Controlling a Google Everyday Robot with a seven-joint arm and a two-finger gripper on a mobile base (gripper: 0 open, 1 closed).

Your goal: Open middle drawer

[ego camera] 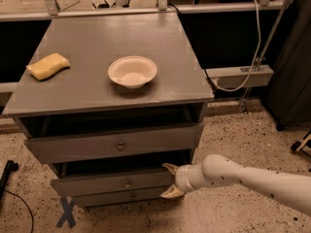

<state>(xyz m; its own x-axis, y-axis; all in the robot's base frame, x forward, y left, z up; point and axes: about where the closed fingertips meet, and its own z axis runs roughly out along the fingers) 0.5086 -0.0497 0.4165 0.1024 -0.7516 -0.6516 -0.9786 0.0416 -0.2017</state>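
Gripper [169, 180] — fingers spread (perhaps touching) — at the right end of the partly open middle drawer [97, 183].

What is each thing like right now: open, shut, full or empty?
Top drawer: pulled out a little.
Middle drawer: partly open.
Bottom drawer: looks shut.
Bowl: upright, empty.
Sponge: lying flat.
Gripper: open, at the middle drawer's right end.

No words, labels, brands or numbers can be read anywhere. The only mark is a blue cross [65, 212] on the speckled floor [146, 221], in front of the bench [97, 84] at its lower left corner. The end effector [171, 180] sits at the right end of the middle drawer [97, 184], its fingers spread apart.
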